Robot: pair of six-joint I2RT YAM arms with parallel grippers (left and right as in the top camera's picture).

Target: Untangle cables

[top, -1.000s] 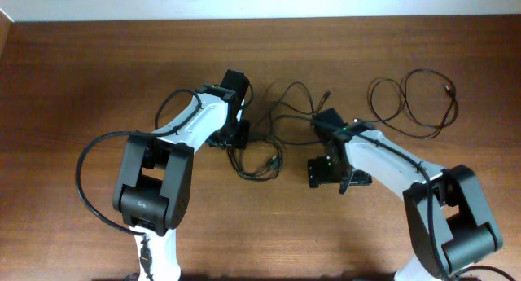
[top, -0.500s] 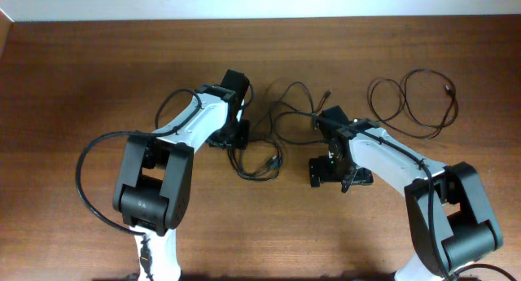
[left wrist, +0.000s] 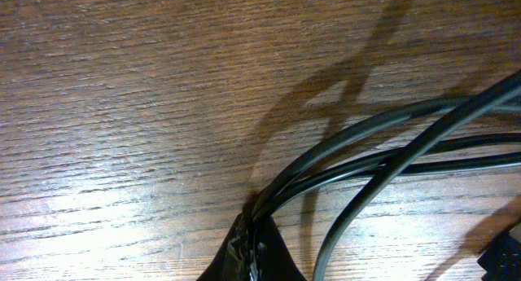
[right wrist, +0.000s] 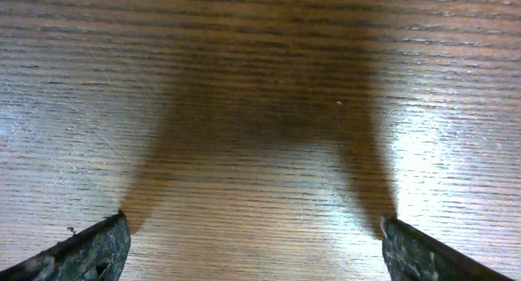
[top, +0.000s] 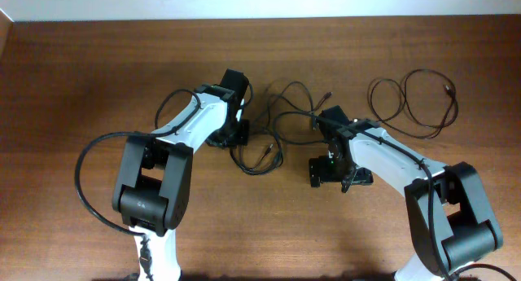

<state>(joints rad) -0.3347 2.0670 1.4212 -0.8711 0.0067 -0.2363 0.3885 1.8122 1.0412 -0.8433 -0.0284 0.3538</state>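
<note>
Several thin black cables lie tangled at the table's middle (top: pixel 262 157), with loops running up toward the back (top: pixel 291 98). A separate cable (top: pixel 411 106) lies in loose loops at the right. My left gripper (top: pixel 237 135) sits at the tangle's left edge. In the left wrist view it (left wrist: pixel 254 230) is shut on a bundle of cables (left wrist: pixel 460 110) that fan out to the right over the wood. My right gripper (top: pixel 330 172) is low over bare wood just right of the tangle. Its fingers (right wrist: pixel 98 248) stand wide open with nothing between them (right wrist: pixel 254 224).
The thicker black arm cable (top: pixel 89 163) loops out beside the left arm. The table's back edge (top: pixel 260 20) meets a pale wall. Bare wood lies along the front and the far left.
My left gripper has shut on the cables, and the tangle's lower loop has shifted slightly. The right arm moved a little early on, then held still with its fingers open.
</note>
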